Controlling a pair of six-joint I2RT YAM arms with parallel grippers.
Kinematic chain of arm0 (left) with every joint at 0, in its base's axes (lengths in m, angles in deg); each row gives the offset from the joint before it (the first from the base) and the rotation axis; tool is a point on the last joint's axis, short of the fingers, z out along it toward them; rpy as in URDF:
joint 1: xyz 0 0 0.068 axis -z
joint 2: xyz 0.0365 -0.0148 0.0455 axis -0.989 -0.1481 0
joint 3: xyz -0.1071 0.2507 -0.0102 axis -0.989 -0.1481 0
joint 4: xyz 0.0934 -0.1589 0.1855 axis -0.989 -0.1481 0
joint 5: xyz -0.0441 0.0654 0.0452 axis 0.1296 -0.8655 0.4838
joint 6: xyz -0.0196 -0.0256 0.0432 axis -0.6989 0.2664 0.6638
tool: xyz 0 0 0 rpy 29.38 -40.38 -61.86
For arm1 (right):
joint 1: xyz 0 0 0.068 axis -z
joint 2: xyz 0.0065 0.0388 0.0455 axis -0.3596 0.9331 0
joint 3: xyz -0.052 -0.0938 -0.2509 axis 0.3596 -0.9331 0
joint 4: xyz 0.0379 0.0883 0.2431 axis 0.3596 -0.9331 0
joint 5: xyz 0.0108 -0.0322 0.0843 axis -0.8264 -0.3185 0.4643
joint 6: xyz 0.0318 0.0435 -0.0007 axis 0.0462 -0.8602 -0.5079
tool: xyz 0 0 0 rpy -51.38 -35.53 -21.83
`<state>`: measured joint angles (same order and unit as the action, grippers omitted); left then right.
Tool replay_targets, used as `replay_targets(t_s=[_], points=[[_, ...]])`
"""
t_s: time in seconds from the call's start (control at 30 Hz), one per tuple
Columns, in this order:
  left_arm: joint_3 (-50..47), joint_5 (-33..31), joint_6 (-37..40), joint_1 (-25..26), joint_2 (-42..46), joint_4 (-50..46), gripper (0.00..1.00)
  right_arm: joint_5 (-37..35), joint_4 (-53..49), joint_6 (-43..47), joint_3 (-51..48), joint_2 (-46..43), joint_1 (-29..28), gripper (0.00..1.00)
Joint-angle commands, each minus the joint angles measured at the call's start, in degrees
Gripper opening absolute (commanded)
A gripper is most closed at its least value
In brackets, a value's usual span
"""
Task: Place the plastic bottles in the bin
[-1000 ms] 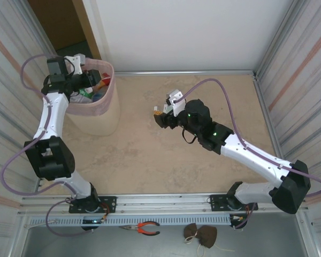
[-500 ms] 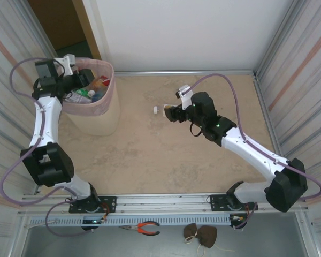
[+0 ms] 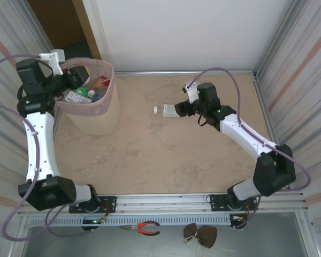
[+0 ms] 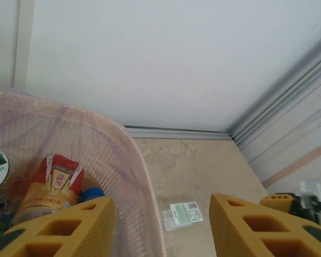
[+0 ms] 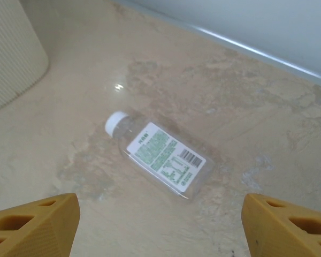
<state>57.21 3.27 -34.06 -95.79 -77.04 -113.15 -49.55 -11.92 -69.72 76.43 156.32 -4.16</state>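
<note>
One clear plastic bottle with a white cap and a green-printed label lies flat on the tabletop, also plain in the right wrist view. My right gripper hovers just to its right, open, its fingers wide apart, still short of the bottle and not touching it. The pale pink ribbed bin stands at the far left with several bottles inside, among them a red-labelled one. My left gripper hangs over the bin's left rim, open and holding nothing.
Ribbed metal walls close in the left and right sides, and a white wall stands at the back. Orange-handled pliers and a brown object lie on the ledge in front of the arm bases. A dark doorway opens behind the bin.
My left arm has swung left and back from over the bin, its jaws parting. My right gripper has drawn back to the right, uncovering the clear bottle on the table.
</note>
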Motion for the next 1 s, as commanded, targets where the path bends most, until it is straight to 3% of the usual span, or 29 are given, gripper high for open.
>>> replay_targets(t_s=[0.0, 0.17, 0.4, 0.53, 0.97], points=[[-1.11, 2.48, 0.51, -0.48, 3.13, -1.91, 0.5, 6.52, -3.93, 10.67, 3.18, 4.42, 2.94, 0.78], [-3.5, 3.37, -0.1, -0.52, 5.69, -2.22, 0.51, 11.52, -10.88, 22.75, 9.98, 12.48, 5.71, 0.79], [-5.97, 4.04, -0.99, -0.53, 8.11, -2.68, 0.51, 11.21, -20.87, 37.72, 21.4, 24.81, 5.93, 0.86], [-6.81, 4.39, -1.34, -0.53, 9.18, -3.17, 0.51, 11.13, -25.39, 42.39, 28.12, 31.07, 5.06, 0.97], [-6.35, 3.52, 0.87, -0.5, 10.76, -6.62, 0.53, 11.5, -34.0, 50.22, 45.18, 46.41, 3.12, 0.98]])
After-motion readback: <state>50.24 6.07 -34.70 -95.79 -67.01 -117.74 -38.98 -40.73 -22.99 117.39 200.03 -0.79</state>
